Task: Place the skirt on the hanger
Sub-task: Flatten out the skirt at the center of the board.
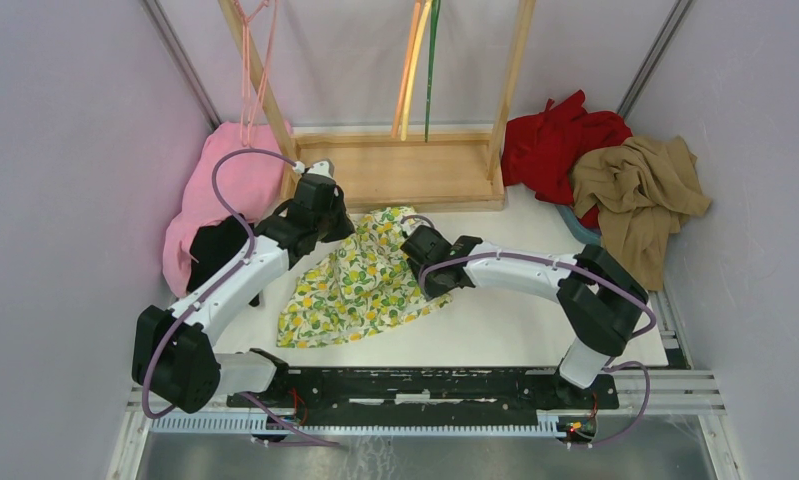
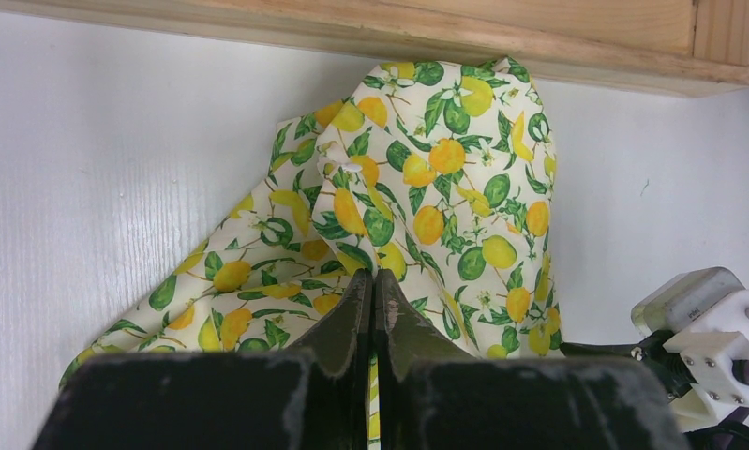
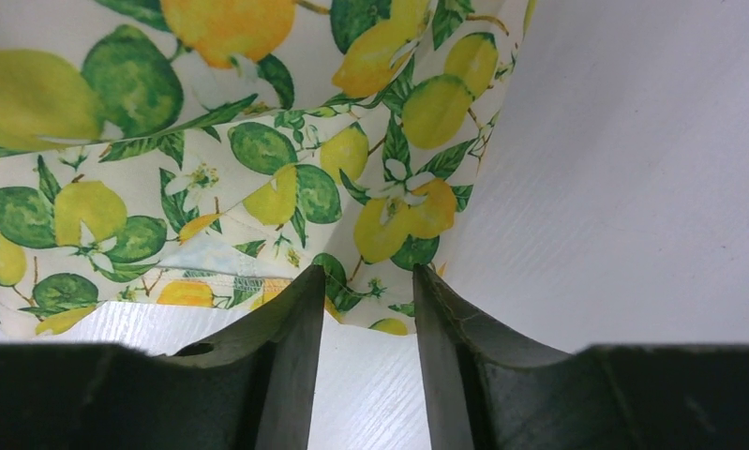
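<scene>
The lemon-print skirt [image 1: 360, 280] lies crumpled on the white table between both arms. My left gripper [image 1: 345, 226] sits at its upper left edge. In the left wrist view the fingers [image 2: 371, 277] are pressed together with a strip of the skirt [image 2: 426, 169] showing in the slit between them. My right gripper [image 1: 413, 246] is at the skirt's upper right. In the right wrist view it [image 3: 368, 274] is open, with a hemmed corner of the skirt [image 3: 258, 187] lying at the fingertips. The pink hanger [image 1: 255, 60] hangs at the rack's left post.
The wooden rack base [image 1: 405, 170] stands just behind the skirt and carries an orange-yellow hanger [image 1: 411, 70] and a green hanger [image 1: 432, 60]. A pink garment [image 1: 225, 190] lies at the left wall. Red [image 1: 560, 145] and tan [image 1: 640, 190] garments are piled at the back right.
</scene>
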